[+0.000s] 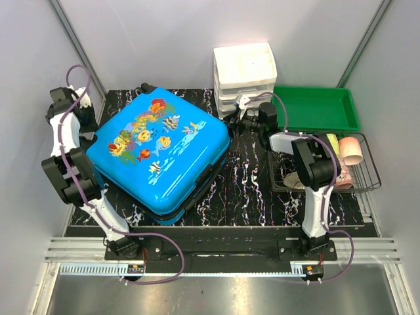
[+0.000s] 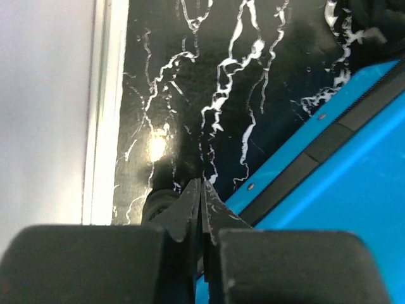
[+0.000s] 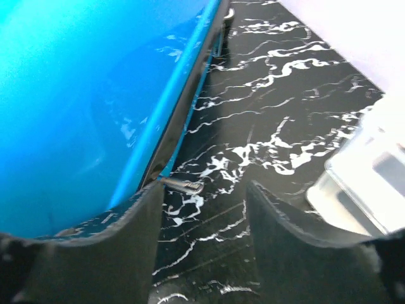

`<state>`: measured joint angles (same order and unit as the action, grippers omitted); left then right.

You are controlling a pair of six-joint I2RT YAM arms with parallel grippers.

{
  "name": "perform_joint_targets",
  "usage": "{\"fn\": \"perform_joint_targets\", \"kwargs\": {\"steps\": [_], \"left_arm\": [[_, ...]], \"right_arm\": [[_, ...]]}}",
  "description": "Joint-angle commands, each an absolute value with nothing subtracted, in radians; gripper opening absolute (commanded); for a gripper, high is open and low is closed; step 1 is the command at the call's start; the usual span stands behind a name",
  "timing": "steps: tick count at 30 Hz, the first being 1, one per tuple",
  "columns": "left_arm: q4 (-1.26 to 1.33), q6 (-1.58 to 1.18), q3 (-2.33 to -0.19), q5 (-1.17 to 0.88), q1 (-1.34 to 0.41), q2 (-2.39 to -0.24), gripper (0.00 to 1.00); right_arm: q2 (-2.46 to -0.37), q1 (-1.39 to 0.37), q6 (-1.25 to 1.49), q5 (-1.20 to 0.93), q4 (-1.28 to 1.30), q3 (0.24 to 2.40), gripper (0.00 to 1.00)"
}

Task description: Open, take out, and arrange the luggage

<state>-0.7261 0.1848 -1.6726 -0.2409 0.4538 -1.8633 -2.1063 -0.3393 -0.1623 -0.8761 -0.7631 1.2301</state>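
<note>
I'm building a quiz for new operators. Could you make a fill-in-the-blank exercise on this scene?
1. The luggage has a shell of bright ____.
2. To the right of the white organiser sits a tray coloured ____.
3. The left pincer is ____.
4. The right pincer, beside the luggage's edge, is ____.
Missing words: blue; green; shut; open.

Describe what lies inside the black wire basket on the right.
A pinkish roll and a yellow item show in the wire basket; the right arm covers much of the rest.
</note>
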Motion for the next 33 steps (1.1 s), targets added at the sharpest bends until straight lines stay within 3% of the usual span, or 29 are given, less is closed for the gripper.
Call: {"fn": "perform_joint_targets", "kwargs": {"steps": [1,5,10,11,19,24,33], "left_arm": [[-0.818,0.229,-1.608,-0.348,0.511,-1.778,0.00],[-0.801,0.241,-1.527,-0.364,0.599,-1.695,0.00],[-0.796,0.302,-1.376,-0.394,0.669,-1.596,0.00],[-0.798,0.314,-1.335,-0.405,0.684,-1.580,0.00],[-0.830,0.396,-1.135,-0.411,0.744,-1.405,0.00],[-0.838,0.347,-1.026,-0.449,0.762,-1.336,0.10],[-0.845,0.298,-0.979,-0.459,0.784,-1.290,0.09]], "right_arm": [[-1.854,-0.333,-0.253,-0.804,-0.510,1.255,0.73],[-1.713,-0.324,-0.267,-0.775,-0.295,1.210,0.86],[-1.569,-0.322,-0.235,-0.753,-0.027,1.143,0.91],[-1.536,-0.324,-0.203,-0.743,-0.002,1.134,0.96],[-1.434,-0.425,-0.071,-0.660,0.232,1.005,0.94],[-1.492,-0.511,-0.015,-0.658,0.169,0.985,0.93],[-1.802,-0.526,-0.035,-0.699,0.112,1.277,0.83]]}}
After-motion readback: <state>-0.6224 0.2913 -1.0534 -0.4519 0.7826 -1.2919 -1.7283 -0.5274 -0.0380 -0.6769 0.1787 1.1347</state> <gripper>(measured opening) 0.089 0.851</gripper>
